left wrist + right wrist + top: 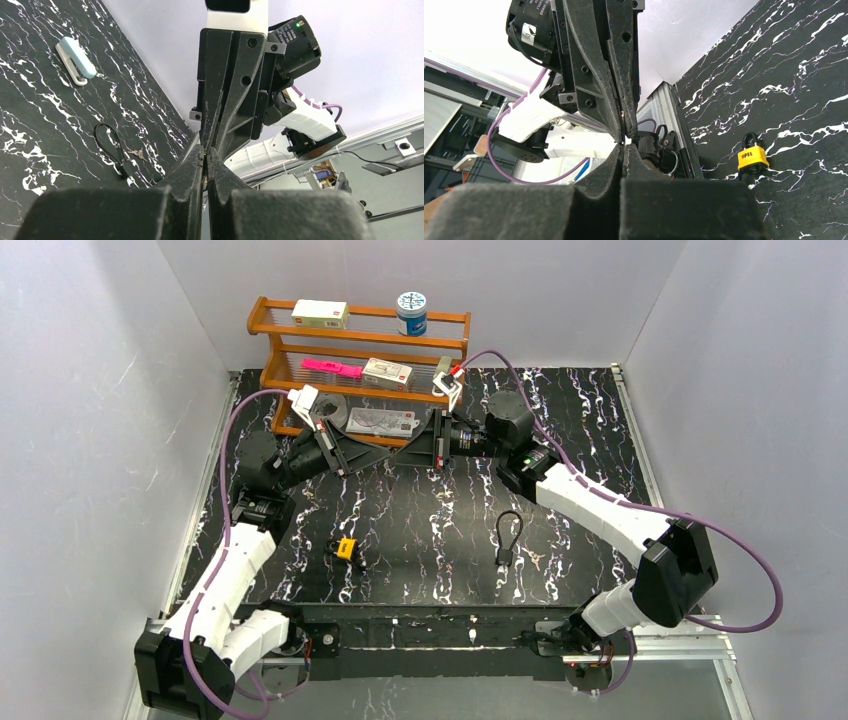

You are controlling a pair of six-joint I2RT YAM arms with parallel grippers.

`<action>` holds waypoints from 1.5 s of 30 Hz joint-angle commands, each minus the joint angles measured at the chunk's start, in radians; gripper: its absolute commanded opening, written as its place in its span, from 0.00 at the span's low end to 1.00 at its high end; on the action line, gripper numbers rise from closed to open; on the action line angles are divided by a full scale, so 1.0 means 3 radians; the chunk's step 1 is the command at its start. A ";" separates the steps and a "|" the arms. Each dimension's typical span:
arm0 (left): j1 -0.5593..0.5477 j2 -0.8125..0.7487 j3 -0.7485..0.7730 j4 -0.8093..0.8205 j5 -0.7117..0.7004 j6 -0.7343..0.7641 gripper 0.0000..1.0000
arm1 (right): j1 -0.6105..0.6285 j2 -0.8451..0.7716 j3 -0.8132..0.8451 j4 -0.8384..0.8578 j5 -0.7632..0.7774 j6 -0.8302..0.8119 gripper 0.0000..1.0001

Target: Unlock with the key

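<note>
My left gripper (385,452) and right gripper (405,455) meet tip to tip in the air above the back middle of the table. Both are shut. In the left wrist view a thin glint, seemingly a small key (204,180), sits between my left gripper's pads (205,150); the right gripper's fingers (235,90) stand straight ahead. In the right wrist view my right gripper (624,146) shows nothing between its pads. The yellow padlock (346,548) lies on the table, far below both grippers, and also shows in the right wrist view (752,158).
A black cable lock (508,532) lies right of centre with a pair of keys (138,154) beside it. A wooden rack (360,340) with boxes and a tin stands at the back. A blue-and-white stapler (75,60) lies on the table. White walls surround the table.
</note>
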 commanded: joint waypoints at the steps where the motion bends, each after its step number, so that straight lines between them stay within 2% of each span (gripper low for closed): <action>1: -0.0012 -0.0087 0.0003 0.0124 -0.0021 0.0006 0.00 | -0.0004 -0.0039 0.0050 0.0034 -0.0043 -0.0117 0.17; 4: -0.0012 -0.0136 0.0015 0.0131 -0.0168 -0.0053 0.00 | 0.0006 -0.0078 -0.0135 0.0348 -0.0081 -0.0104 0.44; 5: -0.0012 -0.0148 0.0016 0.0140 -0.0200 -0.0068 0.00 | 0.0006 -0.0079 -0.0175 0.0420 -0.0023 -0.0081 0.48; 8: -0.0010 -0.0177 0.0011 0.0173 -0.0234 -0.0070 0.00 | 0.0009 -0.0018 -0.0213 0.0529 0.0067 -0.0010 0.49; 12: -0.0012 -0.0159 0.0020 0.0175 -0.0191 -0.0028 0.00 | 0.0024 0.0052 -0.0301 0.0964 0.0038 0.0194 0.51; 16: -0.0012 -0.0162 0.0006 0.0178 -0.0207 -0.0020 0.00 | 0.0051 0.0064 -0.0313 0.1133 0.0041 0.0232 0.59; 19: -0.0012 -0.0167 -0.0003 0.0184 -0.0220 -0.0010 0.00 | 0.0082 0.0021 -0.0377 0.1259 0.0120 0.0232 0.70; 21: -0.0011 -0.0167 0.0000 0.0185 -0.0213 -0.0008 0.00 | 0.0093 0.0011 -0.0376 0.1253 0.0178 0.0230 0.71; 36: -0.0011 -0.0198 -0.0025 0.0201 -0.0214 -0.0042 0.00 | 0.0094 0.0029 -0.0377 0.1236 0.0289 0.0305 0.41; 45: -0.0017 -0.0206 -0.0074 0.0238 -0.0230 -0.0065 0.00 | 0.0094 0.0009 -0.0437 0.1373 0.0284 0.0366 0.18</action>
